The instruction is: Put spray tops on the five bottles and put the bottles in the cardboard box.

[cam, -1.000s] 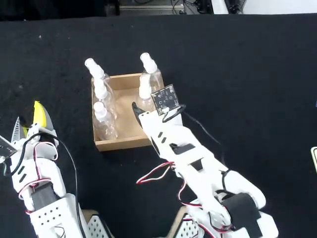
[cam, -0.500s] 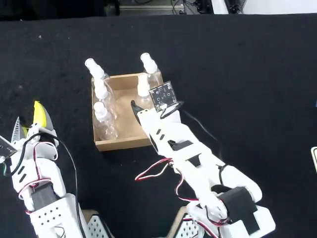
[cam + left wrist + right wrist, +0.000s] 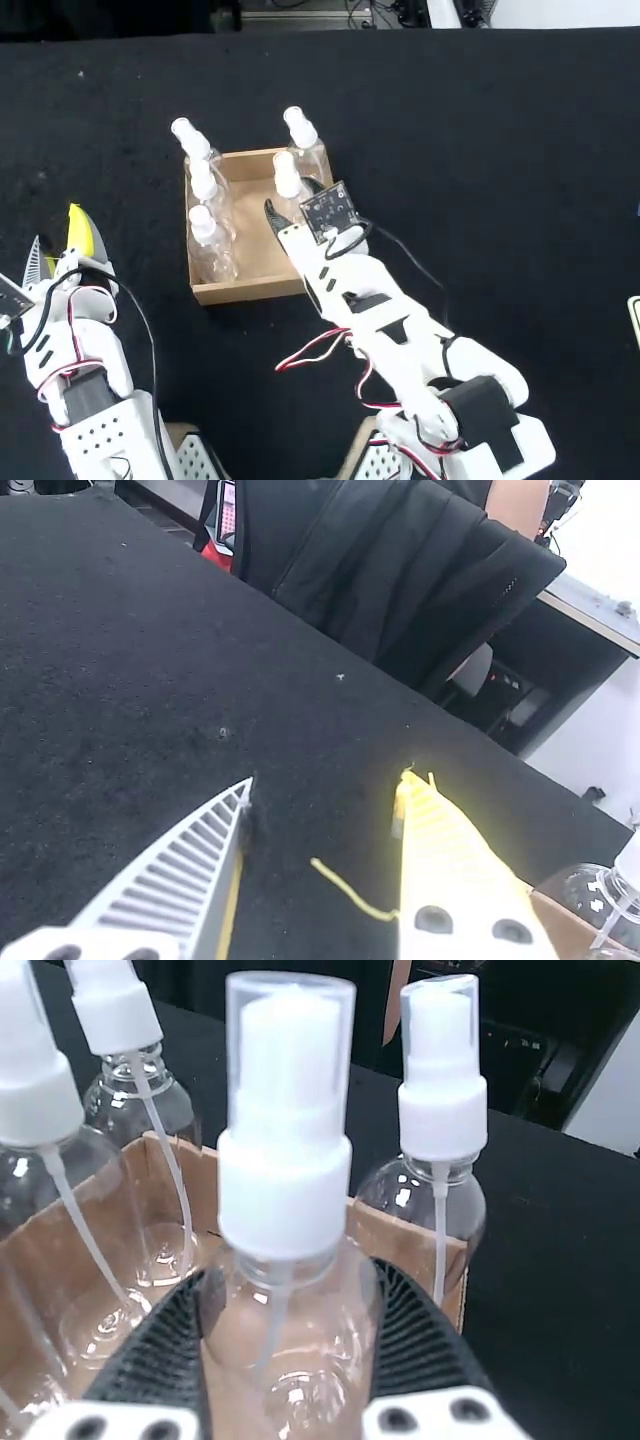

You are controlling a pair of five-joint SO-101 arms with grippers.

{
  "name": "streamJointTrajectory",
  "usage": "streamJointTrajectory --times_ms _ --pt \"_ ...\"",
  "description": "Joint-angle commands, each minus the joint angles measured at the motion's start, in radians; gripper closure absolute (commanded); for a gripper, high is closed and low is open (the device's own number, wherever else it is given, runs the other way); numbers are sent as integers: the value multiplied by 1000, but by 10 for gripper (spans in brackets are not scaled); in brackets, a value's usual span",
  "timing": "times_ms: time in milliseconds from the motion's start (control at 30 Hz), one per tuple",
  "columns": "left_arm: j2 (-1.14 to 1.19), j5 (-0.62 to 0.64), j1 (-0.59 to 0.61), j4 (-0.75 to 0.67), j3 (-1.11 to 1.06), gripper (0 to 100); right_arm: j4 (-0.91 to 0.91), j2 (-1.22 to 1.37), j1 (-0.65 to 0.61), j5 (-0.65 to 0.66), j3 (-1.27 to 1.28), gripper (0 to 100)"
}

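Since a second ago, the right arm has barely moved its bottle. The left arm has not moved.

The right fingers are clamped on the clear body of the bottle, one black finger on each side, and the bottle is upright with its white spray top on. In the high view it hangs over the right half of the cardboard box, near the far wall. Three bottles stand in a row along the left wall of the box. Another bottle is at the far right corner; I cannot tell if it stands inside the wall or just behind it. All five carry their tops.

The left fingers are apart and hold nothing, above the black desk at the near left, well apart from the box.

I judge this as the last step, placing the fifth bottle. The next move asks for a straight descent until the bottle stands on the box floor. Then the fingers should open and rise without touching the bottle at the corner, which is just beside.
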State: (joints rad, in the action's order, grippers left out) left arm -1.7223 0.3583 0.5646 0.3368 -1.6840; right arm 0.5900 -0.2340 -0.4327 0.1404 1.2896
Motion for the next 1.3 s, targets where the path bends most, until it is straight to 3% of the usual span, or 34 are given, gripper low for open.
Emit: streamJointTrajectory --times_ms 0,1267 --pt "-3 2 2 -20 -22 795 32 4 -14 12 1 988" --pt "-3 2 2 -20 -22 795 81 70 -18 17 7 982"
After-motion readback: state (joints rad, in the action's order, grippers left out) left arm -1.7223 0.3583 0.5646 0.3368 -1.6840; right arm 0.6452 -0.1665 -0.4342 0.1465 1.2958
